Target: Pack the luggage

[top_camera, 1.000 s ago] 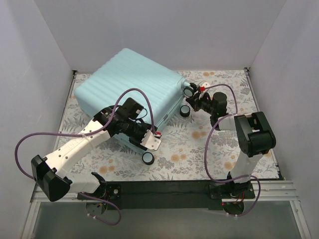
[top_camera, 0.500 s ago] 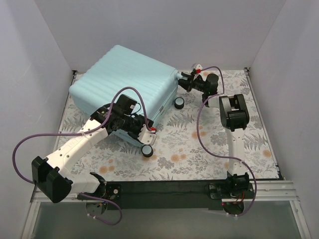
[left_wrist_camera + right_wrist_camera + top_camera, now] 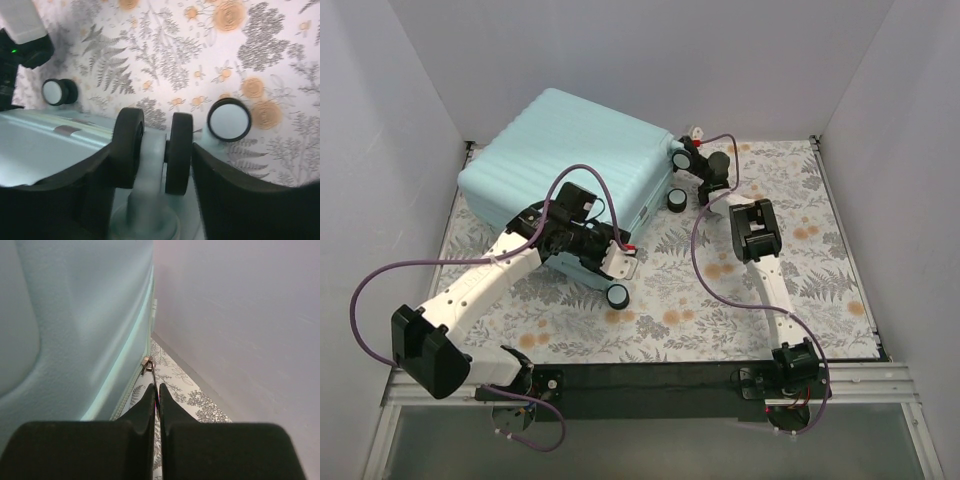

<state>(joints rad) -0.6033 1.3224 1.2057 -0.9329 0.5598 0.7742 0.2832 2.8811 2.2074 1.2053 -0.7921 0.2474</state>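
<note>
Since a second ago the luggage (image 3: pixel 570 150) has shifted and turned toward the far left part of the desk (image 3: pixel 720 310). The right arm, then folded beside the luggage, is now stretched out long to its far right corner, and the left arm has followed the near edge as it moved. I find the luggage lying flat and closed, ribbed pale mint shell upward, its wheeled end facing the right side of the desk. The left gripper (image 3: pixel 152 155) sits at the near wheeled corner of the luggage. Its jaws stand about halfway apart with the twin black wheels of one caster (image 3: pixel 150 150) between them. The left finger lies against the left wheel, the right finger is just beside the right wheel, and I read this as a grip on the caster. Beyond that caster, the left wrist view shows two more wheels of the luggage with pale hub discs, one (image 3: pixel 229 120) just to its right and one (image 3: pixel 57 91) further along the same end. The right gripper (image 3: pixel 155 389) is at the far wheeled corner of the luggage, hard against the shell's seam. Its fingers are pressed fully together. A thin strip runs from the closed tips up to a small metal zip pull (image 3: pixel 148 363) on the seam, so I take the pull as pinched, though the strip is too fine to examine closely. A white wall (image 3: pixel 240 315) stands near that side of the luggage.
</note>
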